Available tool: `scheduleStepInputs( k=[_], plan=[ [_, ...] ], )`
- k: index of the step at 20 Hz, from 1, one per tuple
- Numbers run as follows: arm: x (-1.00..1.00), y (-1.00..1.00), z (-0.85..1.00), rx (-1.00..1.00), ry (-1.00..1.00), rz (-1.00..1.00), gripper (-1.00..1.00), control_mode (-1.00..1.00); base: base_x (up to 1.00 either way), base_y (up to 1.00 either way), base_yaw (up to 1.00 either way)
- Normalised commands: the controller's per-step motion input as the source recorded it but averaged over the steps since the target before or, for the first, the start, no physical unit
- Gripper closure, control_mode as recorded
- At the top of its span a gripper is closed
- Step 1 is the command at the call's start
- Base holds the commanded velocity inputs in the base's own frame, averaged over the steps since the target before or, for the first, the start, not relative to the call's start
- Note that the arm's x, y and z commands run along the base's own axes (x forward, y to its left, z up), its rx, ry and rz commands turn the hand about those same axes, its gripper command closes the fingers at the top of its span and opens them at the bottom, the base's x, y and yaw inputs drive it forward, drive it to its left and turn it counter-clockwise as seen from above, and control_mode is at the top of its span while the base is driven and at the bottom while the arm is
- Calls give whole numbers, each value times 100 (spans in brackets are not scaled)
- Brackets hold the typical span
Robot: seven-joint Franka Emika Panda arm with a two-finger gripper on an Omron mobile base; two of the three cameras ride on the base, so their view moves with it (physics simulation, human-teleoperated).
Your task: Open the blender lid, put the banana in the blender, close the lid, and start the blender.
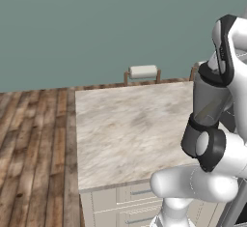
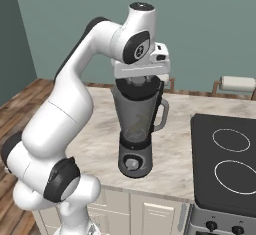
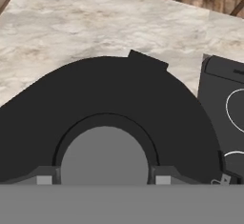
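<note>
Upright, the blender (image 2: 136, 129) is standing on the marble surface (image 2: 100, 139) with its long axis vertical, its handle pointing right toward the black cooktop (image 2: 225, 164) and its dial facing the near edge. The pincer (image 3: 103, 178) is reaching straight down onto the blender lid (image 3: 105, 104), which is sitting flat on the jar's mouth; its fingertips (image 3: 44, 178) are sitting on either side of the grey centre knob (image 3: 105, 156), clenched on it as far as the hand view is showing. A paper-towel roll (image 1: 143, 71) is lying at the surface's far edge, wooden flooring (image 1: 34, 144) is running along the left, and a teal wall (image 1: 96, 23) is closing the room behind.
</note>
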Motion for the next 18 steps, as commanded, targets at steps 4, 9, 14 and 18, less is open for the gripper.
scheduleStepInputs(
  k=[4,9,14,18],
  plan=[
    [-27,0,0,0,0,-3,100,-100,0,0,0],
    [-21,0,0,-2,5,-1,100,-100,0,0,0],
    [-7,0,0,-5,12,0,100,-100,0,0,0],
    [0,6,-12,-9,13,0,100,-100,0,0,0]
  ],
)
